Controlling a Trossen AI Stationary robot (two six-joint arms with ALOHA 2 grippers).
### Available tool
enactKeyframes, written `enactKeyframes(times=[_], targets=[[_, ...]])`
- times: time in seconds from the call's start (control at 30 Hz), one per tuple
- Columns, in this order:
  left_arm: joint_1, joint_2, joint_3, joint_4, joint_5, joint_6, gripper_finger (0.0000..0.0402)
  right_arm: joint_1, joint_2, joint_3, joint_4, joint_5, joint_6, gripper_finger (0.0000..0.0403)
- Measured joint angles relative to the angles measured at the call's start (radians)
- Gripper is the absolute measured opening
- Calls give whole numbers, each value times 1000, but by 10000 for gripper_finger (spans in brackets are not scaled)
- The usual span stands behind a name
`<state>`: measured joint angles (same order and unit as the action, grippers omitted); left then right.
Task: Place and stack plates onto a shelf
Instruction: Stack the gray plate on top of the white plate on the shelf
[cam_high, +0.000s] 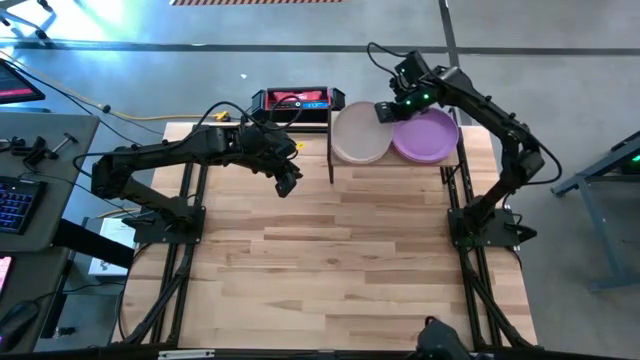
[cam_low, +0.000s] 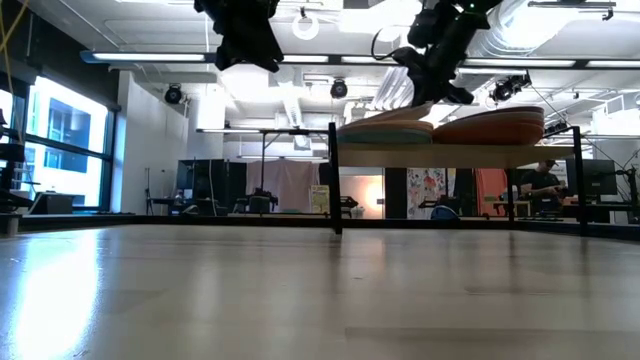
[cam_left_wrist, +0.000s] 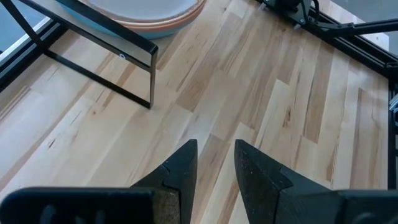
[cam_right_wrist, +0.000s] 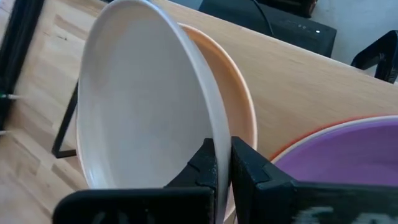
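1. Two piles of round matte plates already sit on the small light-wood shelf (cam_high: 395, 160) with thin black legs at the table's far edge: one topped by a cream plate (cam_high: 358, 133), the other by a purple plate (cam_high: 427, 134).
2. No plates lie on the large wooden tabletop (cam_high: 340, 260), so the stacking looks nearly finished; only letting go of the last plate seems left.
3. Reaching in over the shelf between the two piles, the right gripper (cam_right_wrist: 222, 163) has its fingers pinched tight on the cream plate's rim, which sits tilted above a peach plate (cam_right_wrist: 239, 99).
4. Off to the shelf's left, the left gripper (cam_left_wrist: 214, 163) hovers above bare tabletop, fingers slightly parted and holding nothing.
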<state>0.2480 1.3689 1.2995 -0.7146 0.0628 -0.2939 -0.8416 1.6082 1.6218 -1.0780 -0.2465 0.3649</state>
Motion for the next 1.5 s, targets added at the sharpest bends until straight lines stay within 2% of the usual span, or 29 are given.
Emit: enactKeyframes(times=[0.13,0.57,0.73,0.97,1.5], targets=[[0,0,0,0,0,0,97,12,3,0,2,34,9,1],[0,0,0,-22,2,-16,97,31,3,0,6,41,64,2],[0,0,0,-26,2,-16,97,46,3,0,7,82,81,35],[0,0,0,-26,2,-8,97,46,3,0,7,87,127,85],[0,0,0,-26,2,8,97,14,-18,0,-55,69,106,94]])
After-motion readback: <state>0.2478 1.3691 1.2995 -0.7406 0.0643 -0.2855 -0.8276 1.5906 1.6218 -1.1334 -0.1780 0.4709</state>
